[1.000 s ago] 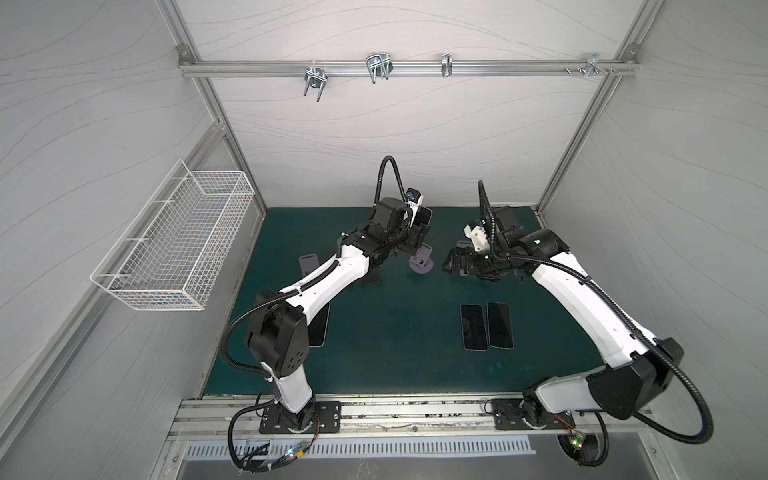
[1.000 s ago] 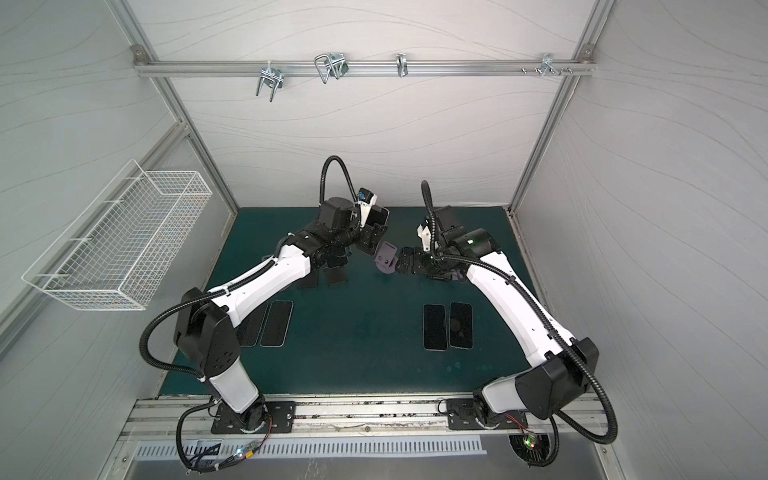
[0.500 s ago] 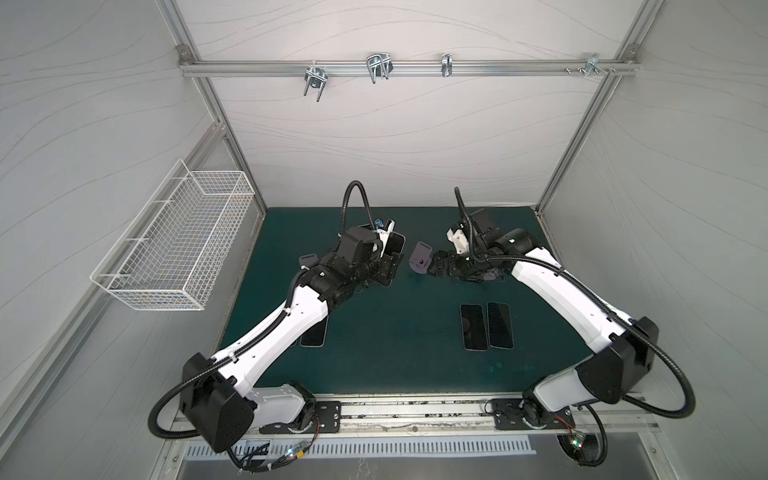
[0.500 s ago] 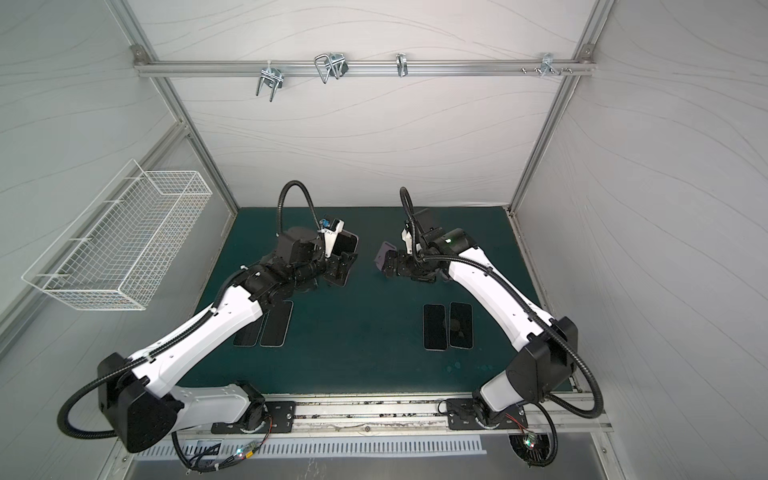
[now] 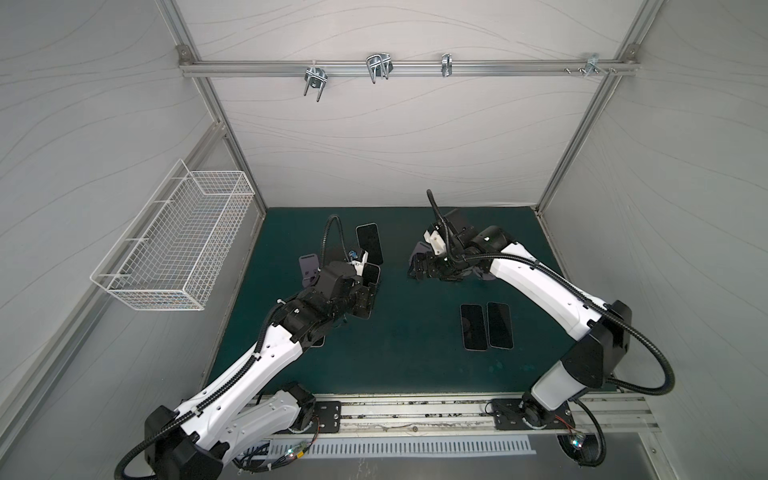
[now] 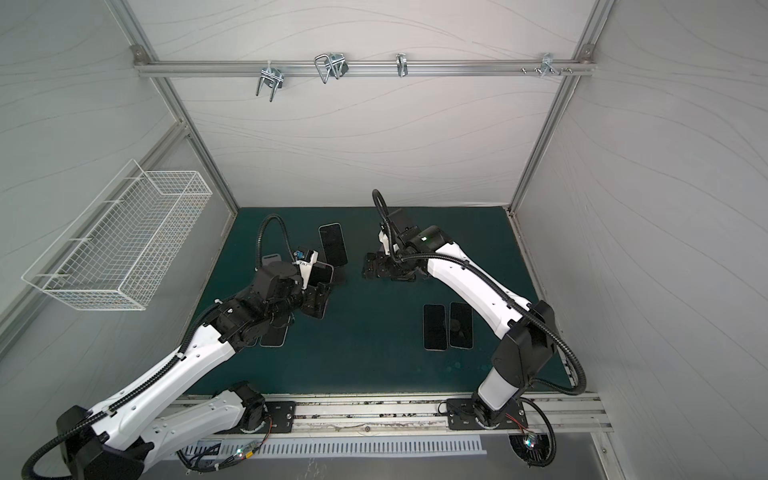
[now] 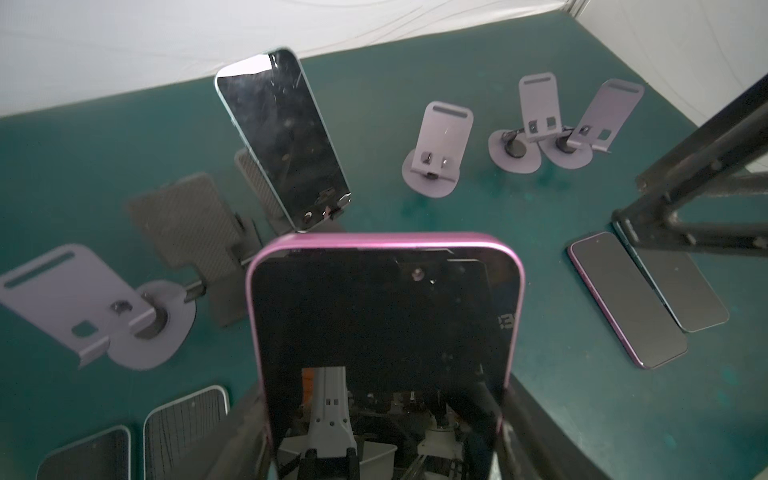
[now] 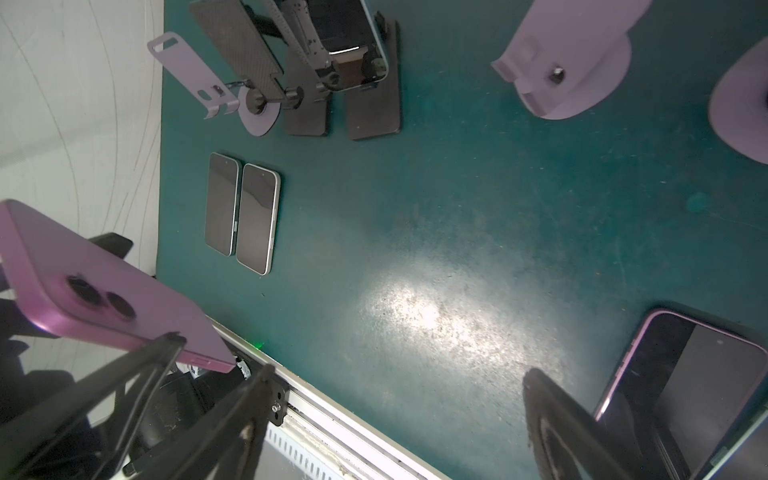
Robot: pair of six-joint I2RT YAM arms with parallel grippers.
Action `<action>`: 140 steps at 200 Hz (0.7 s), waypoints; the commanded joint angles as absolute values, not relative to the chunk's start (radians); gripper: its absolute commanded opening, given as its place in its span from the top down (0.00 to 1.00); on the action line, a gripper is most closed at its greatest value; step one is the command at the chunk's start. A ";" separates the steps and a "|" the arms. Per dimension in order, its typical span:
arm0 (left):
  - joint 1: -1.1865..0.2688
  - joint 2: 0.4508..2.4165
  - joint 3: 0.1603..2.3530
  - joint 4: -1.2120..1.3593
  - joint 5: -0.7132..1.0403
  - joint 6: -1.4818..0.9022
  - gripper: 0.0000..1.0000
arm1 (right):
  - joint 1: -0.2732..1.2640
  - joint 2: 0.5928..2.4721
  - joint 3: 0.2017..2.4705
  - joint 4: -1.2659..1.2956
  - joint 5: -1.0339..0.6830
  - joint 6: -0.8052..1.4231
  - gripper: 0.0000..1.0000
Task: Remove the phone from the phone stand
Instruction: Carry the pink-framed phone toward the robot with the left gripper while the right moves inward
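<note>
Clamping purple phone (image 7: 382,332) by its long edges in left claw (image 5: 366,299), left of centre in both top views; right claw (image 8: 353,365) spread wide, empty, over green tabletop (image 8: 415,208).

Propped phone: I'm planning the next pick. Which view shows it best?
Left wrist: the propped phone shows whole, screen facing the camera, on its black stand. Both top views show it small, from above. The right wrist view cuts off its upper part.

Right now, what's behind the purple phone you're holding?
A blue-edged phone leaning on a black stand, an empty black stand beside it. The purple phone mostly hides the loaded stand's base.
</note>
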State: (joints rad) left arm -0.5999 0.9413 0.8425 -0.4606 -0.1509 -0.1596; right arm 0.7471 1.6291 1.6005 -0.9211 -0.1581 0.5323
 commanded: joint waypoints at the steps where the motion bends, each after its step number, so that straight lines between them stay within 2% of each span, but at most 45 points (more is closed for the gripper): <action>1: -0.604 0.885 0.833 -0.438 -0.191 -0.203 0.39 | 0.777 1.646 1.636 -0.929 -0.137 0.548 0.05; 89: -0.585 0.849 0.684 -0.450 -0.153 -0.288 0.41 | 0.834 1.640 1.618 -0.933 -0.109 0.574 0.06; 140: -0.506 0.879 0.623 -0.445 -0.097 -0.331 0.42 | 0.867 1.657 1.641 -0.935 -0.125 0.564 0.06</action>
